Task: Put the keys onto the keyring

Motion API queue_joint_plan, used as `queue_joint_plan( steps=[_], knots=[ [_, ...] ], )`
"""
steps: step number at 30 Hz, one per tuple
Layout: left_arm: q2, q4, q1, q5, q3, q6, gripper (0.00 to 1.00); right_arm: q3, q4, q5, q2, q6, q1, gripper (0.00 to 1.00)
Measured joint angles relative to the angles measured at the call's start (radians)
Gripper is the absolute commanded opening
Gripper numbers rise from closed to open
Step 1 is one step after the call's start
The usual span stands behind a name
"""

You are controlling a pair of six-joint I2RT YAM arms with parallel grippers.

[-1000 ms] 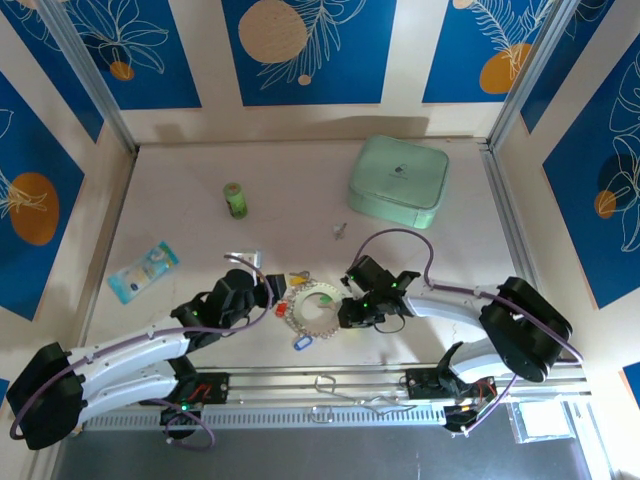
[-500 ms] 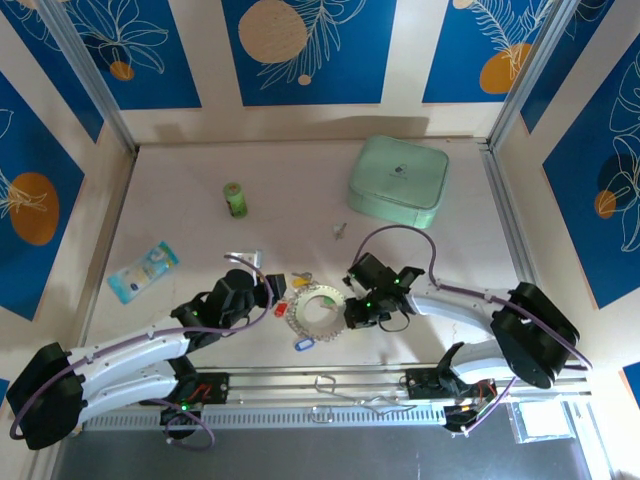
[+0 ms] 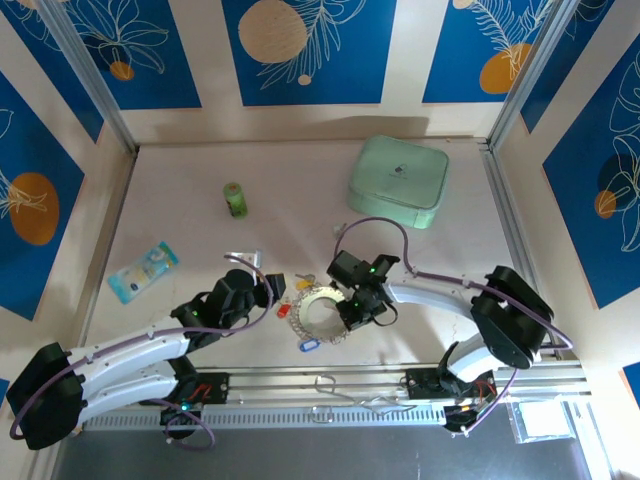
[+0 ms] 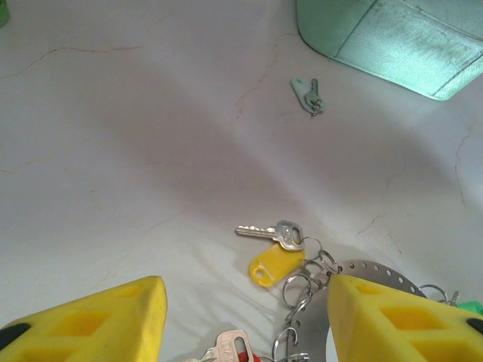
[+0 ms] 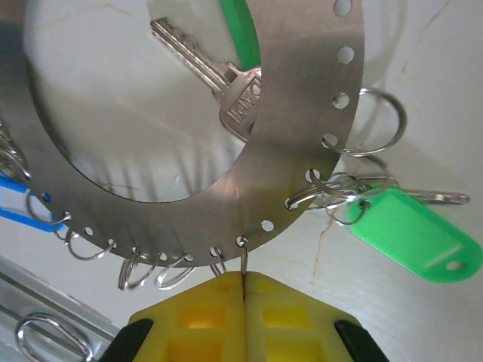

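The keyring is a flat silvery disc with holes round its rim and several small split rings hanging from it. My right gripper is shut on one of those split rings at the disc's near edge. A silver key with a green tag lies partly under the disc and a green-tagged key hangs at its right. My left gripper stands open just left of the keyring, above a yellow-tagged key and a red-tagged key. In the top view both grippers flank the keyring.
A mint-green box stands at the back right, with a small loose green-tagged key in front of it. A green bottle and a blue packet lie to the left. A metal rail runs along the near edge.
My right gripper has shifted left onto the keyring's edge and closed on a split ring. The left arm has stayed put.
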Motion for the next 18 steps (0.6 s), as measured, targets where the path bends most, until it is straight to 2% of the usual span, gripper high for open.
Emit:
queue_joint_plan(
  steps=[3,7,10,18],
  knots=[
    [-0.005,0.000,0.000,-0.001,-0.001,0.004,0.58,0.011,-0.008,0.011,0.027,-0.003,0.014,0.02],
    [-0.007,0.000,0.000,-0.007,-0.001,0.009,0.58,0.025,-0.005,0.016,0.048,-0.001,0.020,0.14],
    [-0.008,0.000,0.000,-0.007,-0.003,0.011,0.58,0.026,-0.001,0.018,0.062,0.000,0.023,0.18],
    [-0.008,0.000,0.000,-0.008,-0.010,0.011,0.58,0.027,0.006,0.017,0.070,0.001,0.023,0.16]
  ],
)
